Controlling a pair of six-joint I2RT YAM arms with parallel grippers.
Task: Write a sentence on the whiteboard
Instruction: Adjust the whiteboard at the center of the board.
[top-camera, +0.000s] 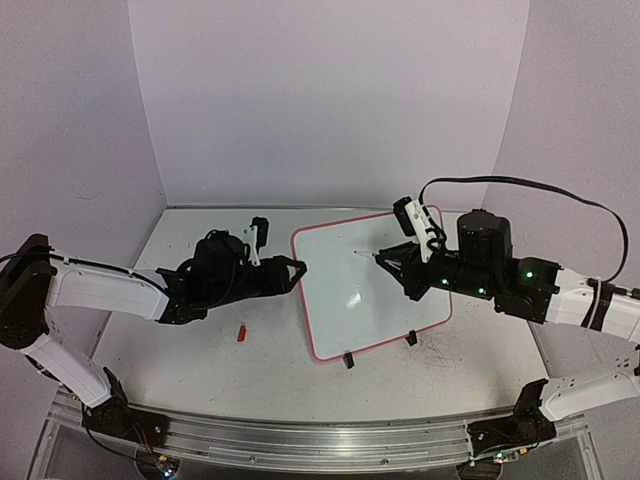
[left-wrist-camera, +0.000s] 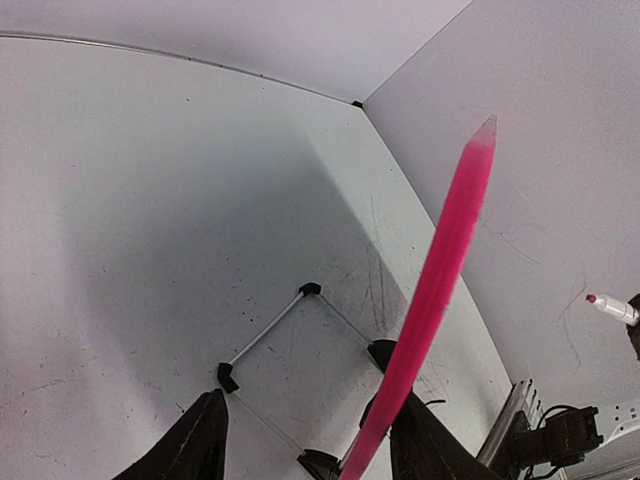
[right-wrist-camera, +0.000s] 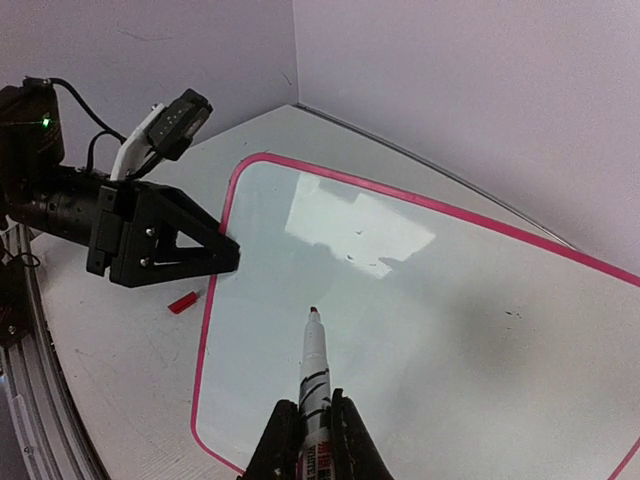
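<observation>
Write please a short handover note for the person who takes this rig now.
Left gripper: fingers open, straddling the whiteboard's left edge, not clamped.
Right gripper: shut on the marker, tip over the board; contact unclear.
Red cap lies on the table, left of the board.
Done: marker uncapped and positioned.
Left: the whole sentence; the board is blank.

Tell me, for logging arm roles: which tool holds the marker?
The right tool, shut on the white red-tipped marker above the pink-framed glossy whiteboard; the left tool straddles that board's edge.
</observation>
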